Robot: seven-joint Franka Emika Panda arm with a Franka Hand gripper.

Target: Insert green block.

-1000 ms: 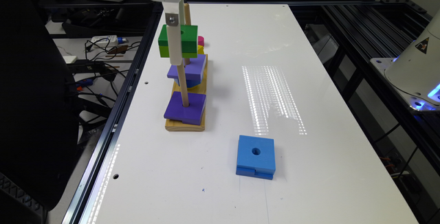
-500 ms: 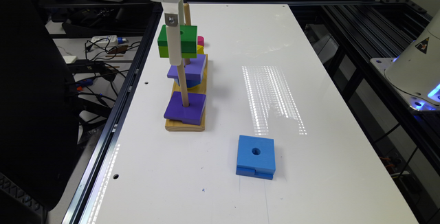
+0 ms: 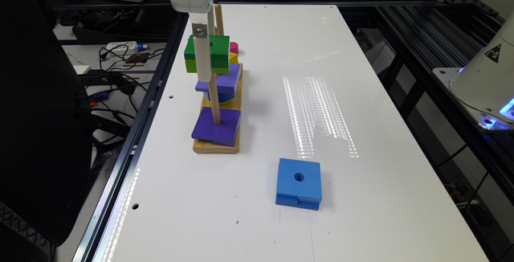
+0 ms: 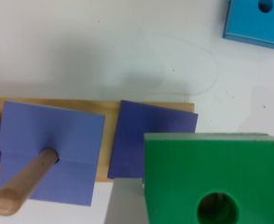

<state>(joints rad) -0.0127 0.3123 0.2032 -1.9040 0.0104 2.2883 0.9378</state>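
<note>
Green block (image 3: 209,54) is what you want to look at first. In the exterior view you can see it up in the air, held by the end effector (image 3: 202,59), above the wooden base (image 3: 217,146) on the white surface (image 3: 281,93). It has a dark green layer on top and a lime layer under it, and a round hole in the middle. A white finger (image 3: 201,55) runs down its near side. Under it, one purple block (image 3: 217,126) sits low on the near wooden peg (image 3: 214,101). Another purple block (image 3: 220,80) sits farther back, higher up on other pieces. A second peg (image 3: 219,19) stands up behind the green block. Something pink (image 3: 234,47) and something yellow (image 3: 233,58) peek out behind the green block. A blue block (image 3: 299,182) lies flat on the surface, well apart from the base, toward the exterior view's right.

In the wrist view you look down on the green block (image 4: 221,177) from close by. A grey-white finger (image 4: 123,203) presses against its side, so the end effector is pinching the block. A peg (image 4: 25,186) with a rounded tip pokes up through a purple block (image 4: 53,140). Another purple block (image 4: 151,135) lies beside it on the wooden base (image 4: 111,135), partly under the green one. The blue block (image 4: 256,21) lies apart on the surface (image 4: 104,46).
</note>
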